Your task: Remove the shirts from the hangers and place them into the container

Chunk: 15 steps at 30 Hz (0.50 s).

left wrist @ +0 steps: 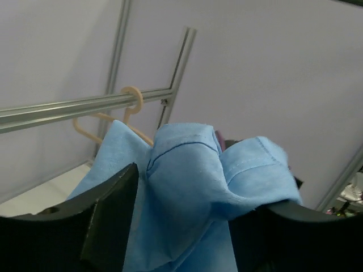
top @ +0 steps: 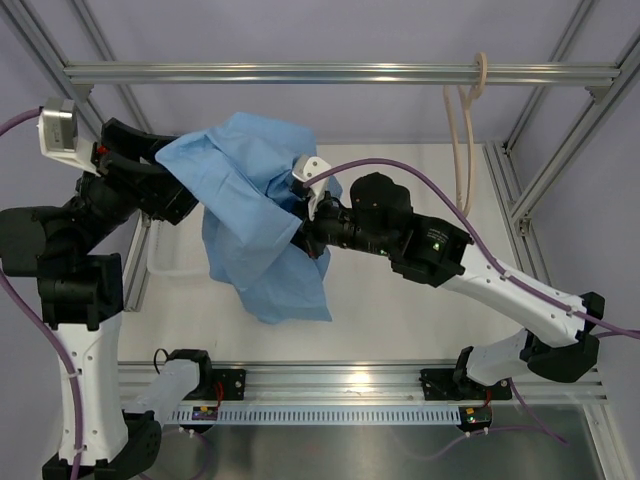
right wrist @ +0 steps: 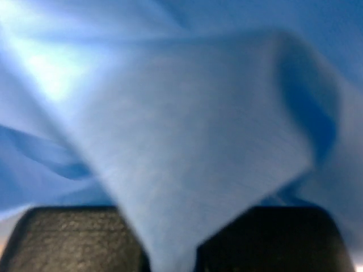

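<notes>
The light blue shirt (top: 255,215) is off its hanger and hangs crumpled in the air between the two arms, left of the table's middle. Its lower folds trail above the right part of the container (top: 158,266), the clear bin showing at the left under the cloth. The bare hanger (top: 481,70) hangs by its hook from the far bar (top: 340,72), well apart at the far right. Removal looks done, so the step in hand is getting the shirt into the bin. The right gripper (right wrist: 170,246) is pressed together on a fold of the shirt. The left gripper (left wrist: 184,198) stands spread, with cloth bunched between its fingers but not pinched. The next move, I judge, calls for swinging the bundle left and down over the bin before letting go, with care for loose cloth spilling over the rim.
</notes>
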Available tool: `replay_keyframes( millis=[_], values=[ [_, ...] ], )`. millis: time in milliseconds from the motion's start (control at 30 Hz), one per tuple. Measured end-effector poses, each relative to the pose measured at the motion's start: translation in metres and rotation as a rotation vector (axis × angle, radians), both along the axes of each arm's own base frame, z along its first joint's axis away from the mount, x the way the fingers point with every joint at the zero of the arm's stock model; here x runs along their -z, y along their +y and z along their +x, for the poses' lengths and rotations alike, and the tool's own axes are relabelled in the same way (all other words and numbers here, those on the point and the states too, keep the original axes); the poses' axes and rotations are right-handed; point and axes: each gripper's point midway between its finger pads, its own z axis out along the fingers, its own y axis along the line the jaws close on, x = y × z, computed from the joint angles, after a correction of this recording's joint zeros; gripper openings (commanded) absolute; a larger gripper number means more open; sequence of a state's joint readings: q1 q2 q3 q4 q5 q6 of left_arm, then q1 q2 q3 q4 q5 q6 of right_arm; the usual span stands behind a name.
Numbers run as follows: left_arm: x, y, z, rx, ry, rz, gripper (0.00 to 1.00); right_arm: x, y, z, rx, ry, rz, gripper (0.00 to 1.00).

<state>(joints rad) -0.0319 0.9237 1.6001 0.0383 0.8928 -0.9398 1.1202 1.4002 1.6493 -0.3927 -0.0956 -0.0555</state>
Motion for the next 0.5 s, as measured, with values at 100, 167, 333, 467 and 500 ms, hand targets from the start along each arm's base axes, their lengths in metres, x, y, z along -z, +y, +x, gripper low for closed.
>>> replay_keyframes(
  millis=[100,167,333,467,500],
  values=[
    [0.02,0.001,0.009,-0.024,0.022,0.027,0.99,-0.007,-0.005,-0.001,0.008,0.002,0.002,0.0],
    [0.037,0.002,0.01,-0.039,0.038,0.043,0.99,-0.016,-0.01,-0.002,0.017,-0.003,0.006,0.0],
    [0.058,0.007,-0.005,-0.113,-0.006,0.113,0.99,-0.059,-0.029,-0.001,0.063,-0.045,0.048,0.0],
    [0.065,0.011,-0.036,-0.158,-0.107,0.146,0.99,-0.092,-0.044,-0.002,0.09,-0.089,0.095,0.0],
    [0.07,0.011,-0.041,-0.158,-0.119,0.148,0.99,-0.098,-0.047,-0.003,0.093,-0.096,0.103,0.0]
  ],
)
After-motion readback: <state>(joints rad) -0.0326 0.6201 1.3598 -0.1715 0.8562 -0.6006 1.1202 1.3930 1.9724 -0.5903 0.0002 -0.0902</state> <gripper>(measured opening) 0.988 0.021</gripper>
